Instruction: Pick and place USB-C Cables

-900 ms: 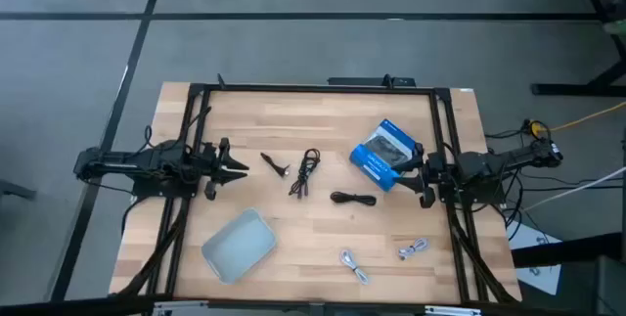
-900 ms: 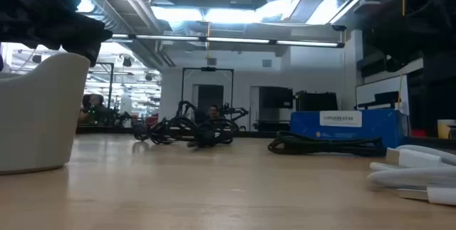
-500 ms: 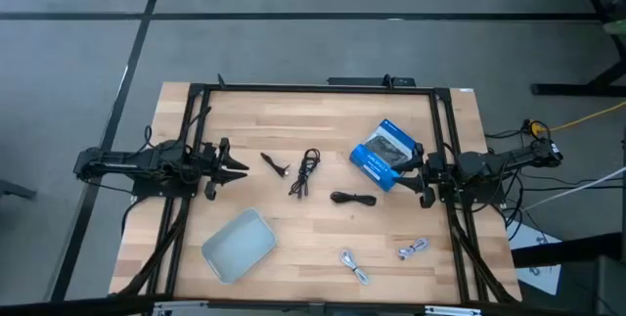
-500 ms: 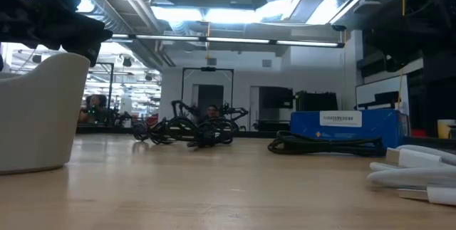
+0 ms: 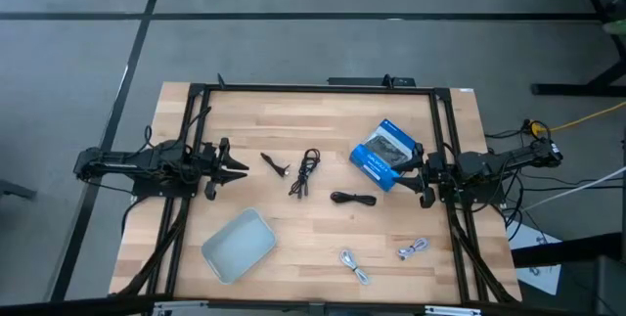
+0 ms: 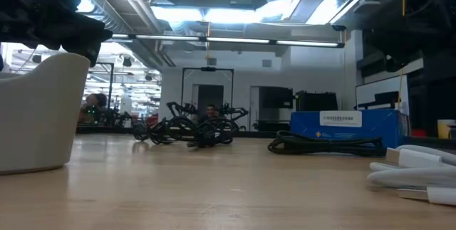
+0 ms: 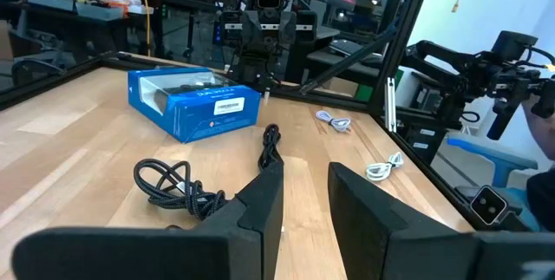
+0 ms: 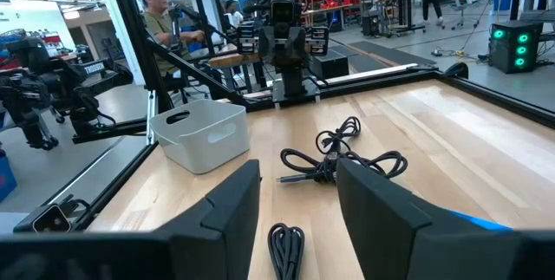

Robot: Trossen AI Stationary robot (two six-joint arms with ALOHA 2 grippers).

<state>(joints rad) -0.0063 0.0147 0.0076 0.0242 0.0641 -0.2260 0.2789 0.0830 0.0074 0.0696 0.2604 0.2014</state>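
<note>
Nothing was placed yet: the thin black and silvery USB-C cables (image 5: pixel 305 173) lay loose on the wooden table (image 5: pixel 323 120), the pale grey plastic bin (image 5: pixel 239 245) empty. The left claw (image 5: pixel 238 168) and right claw (image 5: pixel 406 172) were open, holding nothing.

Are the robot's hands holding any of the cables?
No. Both tools, left and right, are open and empty; the cables lie on the table.

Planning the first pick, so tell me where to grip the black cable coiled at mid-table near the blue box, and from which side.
Probably grip the compact black cable across the thick middle of its bundle, coming straight down. It lies flat, stretched left to right on the table, so fingers should close across its short width. The right gripper, open, waits nearest; the blue box stands just behind, so stay low and centred.
</note>
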